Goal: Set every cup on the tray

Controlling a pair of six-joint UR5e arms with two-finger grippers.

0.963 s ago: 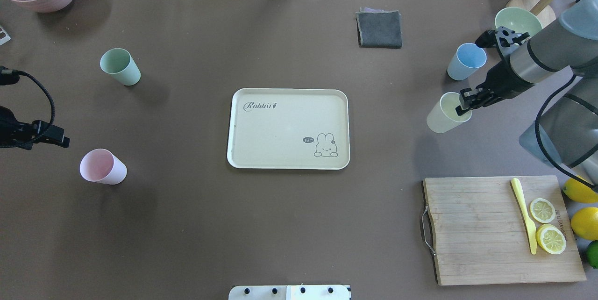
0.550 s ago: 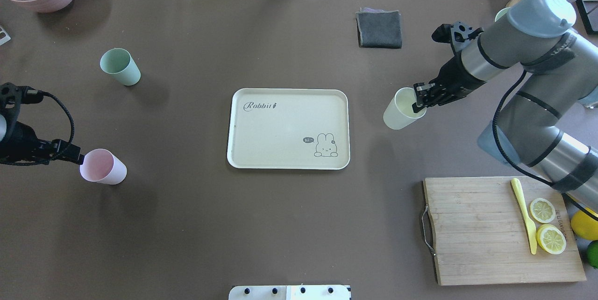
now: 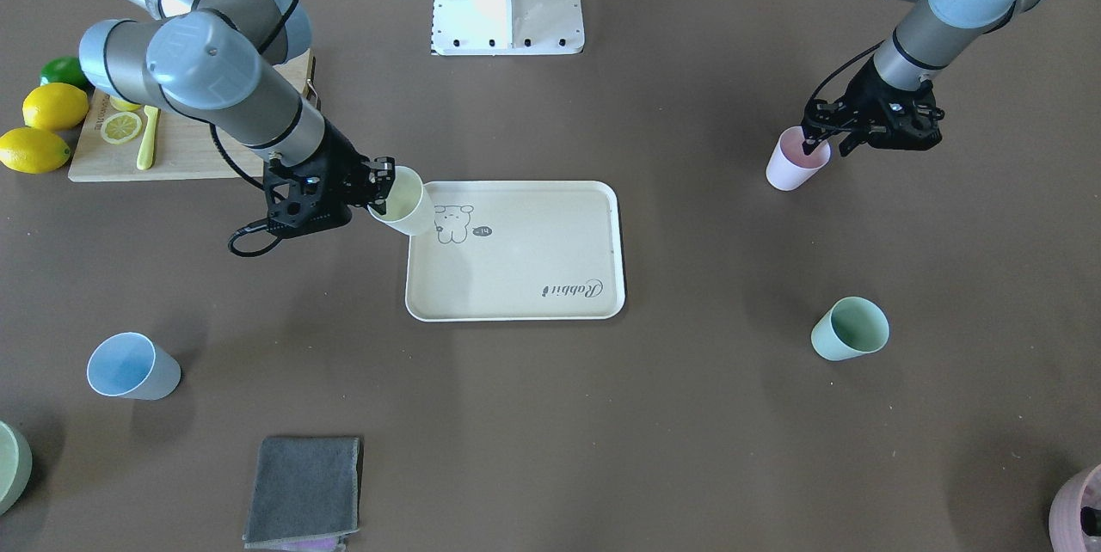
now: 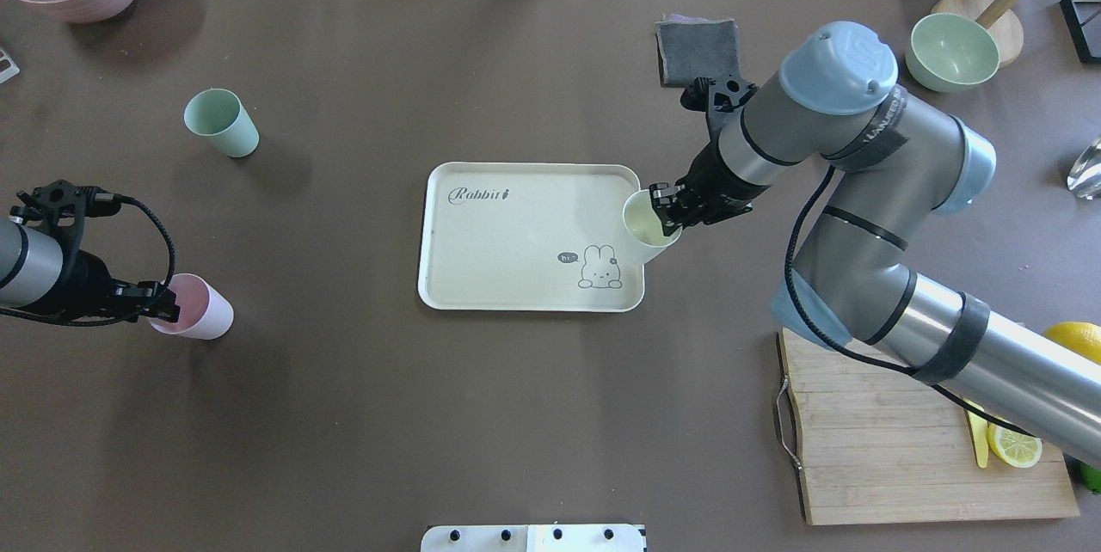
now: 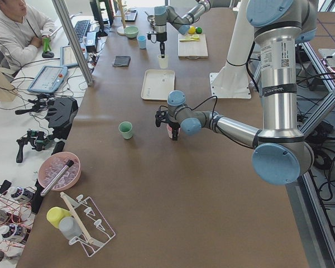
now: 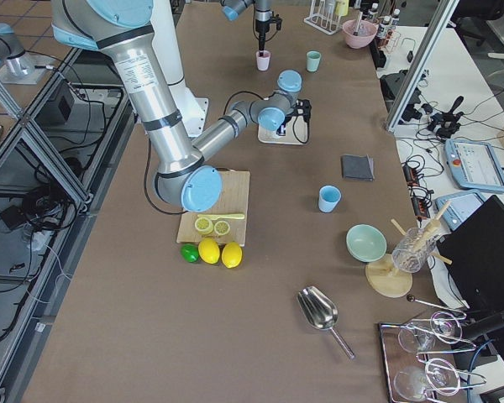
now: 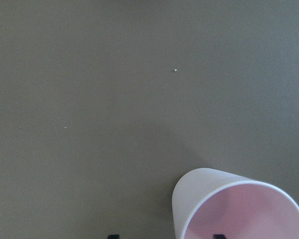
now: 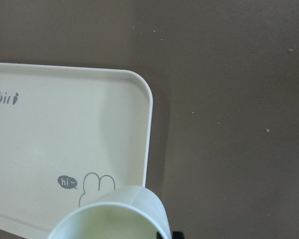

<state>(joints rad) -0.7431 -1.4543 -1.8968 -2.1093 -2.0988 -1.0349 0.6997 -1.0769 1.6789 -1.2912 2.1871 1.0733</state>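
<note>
Overhead exterior: cup (image 4: 647, 225) apparently overhangs tray (image 4: 516, 230).

Cream tray (image 4: 516, 234) with grey rabbit drawing; yellow cup (image 4: 643, 230), pink cup (image 4: 202, 315).

My left wrist camera gives me mostly bare brown bench (image 7: 114, 89), with a few pale specks (image 7: 175, 70) on it. The pink cup (image 7: 239, 211) stands at the lower right, its open mouth cut by the bottom edge. Two dark fingertips (image 7: 113, 236) of the left hand (image 7: 166, 236) barely peek in (one outside the cup, one over its mouth), set apart.
</note>
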